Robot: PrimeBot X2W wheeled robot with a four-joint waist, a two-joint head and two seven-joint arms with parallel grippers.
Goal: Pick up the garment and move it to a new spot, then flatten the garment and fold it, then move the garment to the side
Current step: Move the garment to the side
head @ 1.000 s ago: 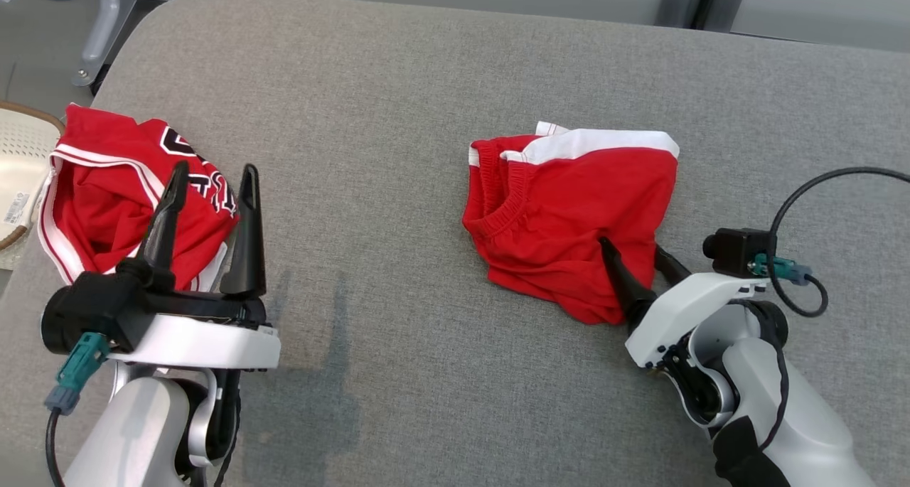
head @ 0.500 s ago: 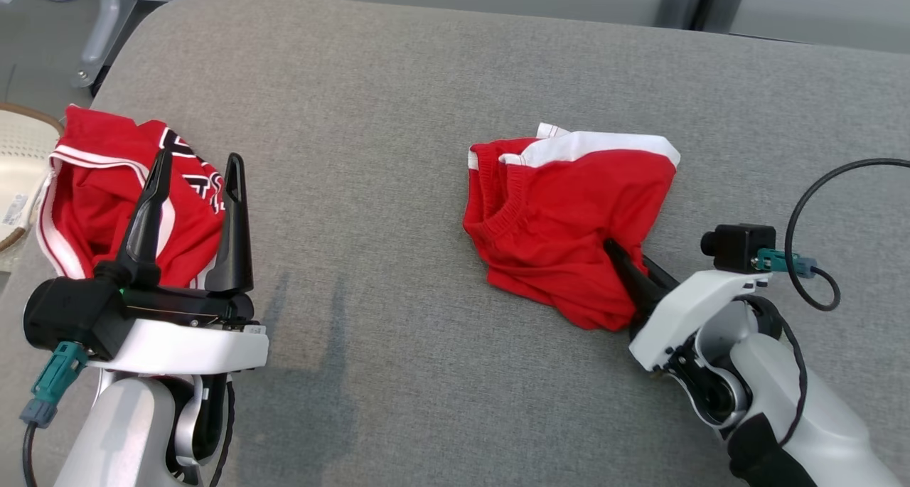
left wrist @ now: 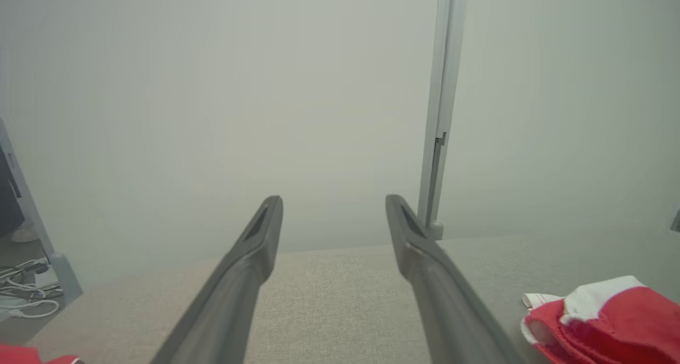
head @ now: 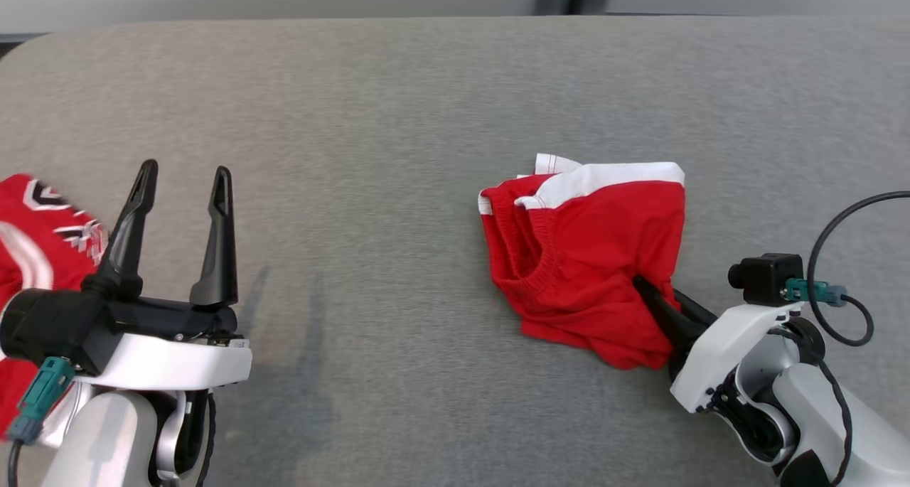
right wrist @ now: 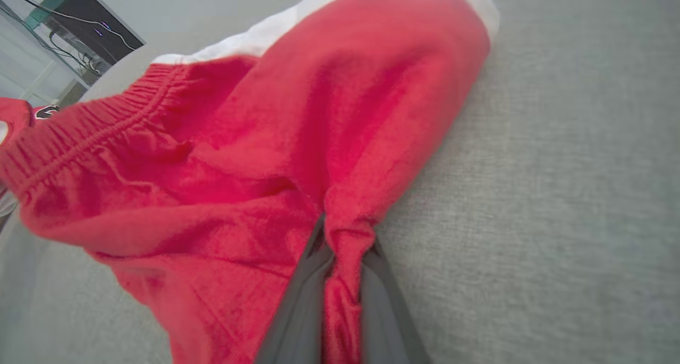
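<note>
The garment [head: 590, 259] is a pair of red shorts with a white band and an elastic waist, lying crumpled on the grey padded surface [head: 398, 153] right of centre. My right gripper [head: 650, 291] comes in from the lower right and is shut on a pinch of its near-right edge. In the right wrist view, red cloth [right wrist: 297, 130] is bunched between the two fingers of the right gripper [right wrist: 345, 231]. My left gripper [head: 186, 168] stands open at the lower left, nothing between its fingers and well clear of the shorts. The left wrist view has the left gripper [left wrist: 333, 199] open, with the garment [left wrist: 611, 316] at its lower right.
A second red garment [head: 35, 238] with white stripes and black lettering lies at the left edge, just left of my left gripper. A pale wall with a vertical post [left wrist: 438, 114] stands behind the surface. Bare grey padding lies between the two arms.
My right gripper has shut on the shorts' edge, bunching the cloth. The head camera has shifted, so the whole picture sits further down and left; the left gripper stays open.
</note>
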